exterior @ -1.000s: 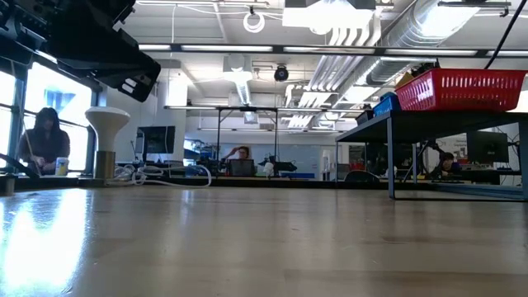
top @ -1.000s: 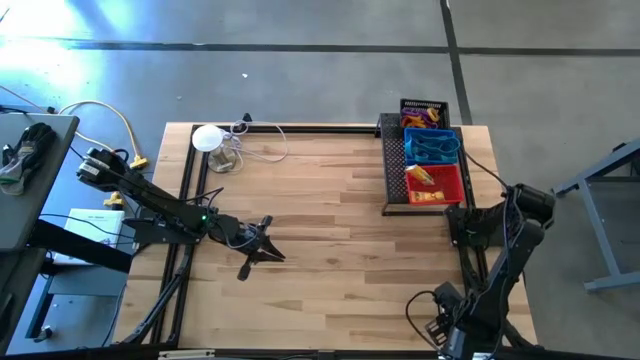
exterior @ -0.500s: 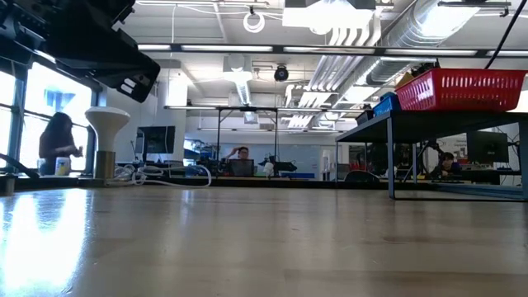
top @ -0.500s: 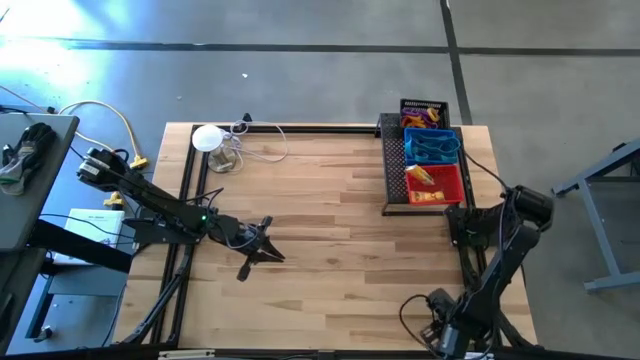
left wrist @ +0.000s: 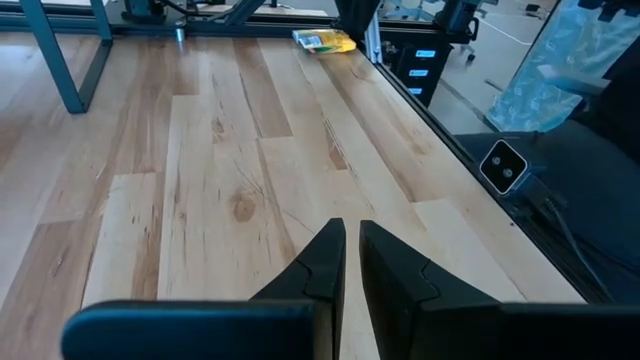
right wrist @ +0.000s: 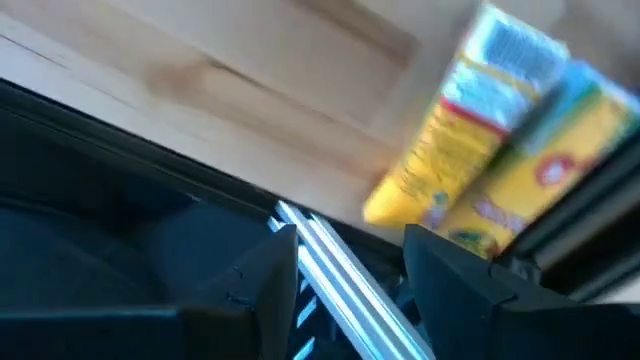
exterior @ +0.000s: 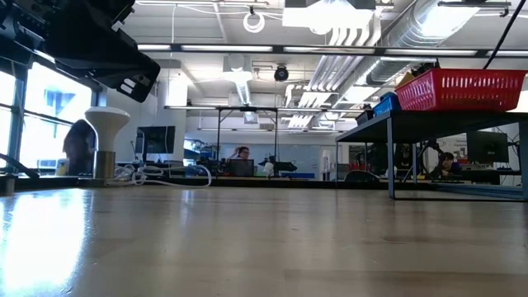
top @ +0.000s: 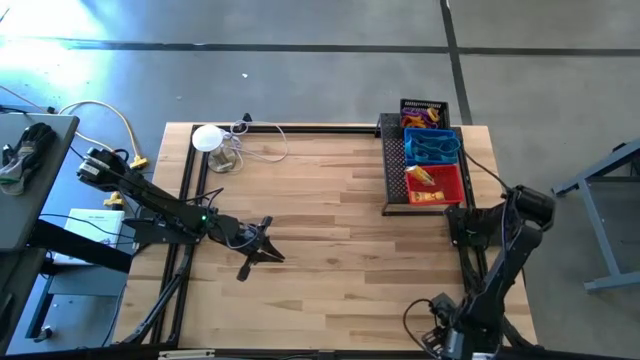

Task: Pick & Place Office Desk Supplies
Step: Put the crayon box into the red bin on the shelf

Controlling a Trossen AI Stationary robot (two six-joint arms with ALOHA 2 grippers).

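- Presently the left gripper [top: 262,243] hangs low over the bare middle of the counter [top: 330,220], fingers nearly together, holding nothing.
- Right gripper [right wrist: 345,265] sits near the counter's front edge, half-open and empty.
- Supplies fill the red basket [top: 435,183], blue basket [top: 432,147] and black basket [top: 424,113]; sorting isn't finished yet.

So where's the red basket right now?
In the high view the red basket sits at the table's right side, on the black tray, next to the blue basket.
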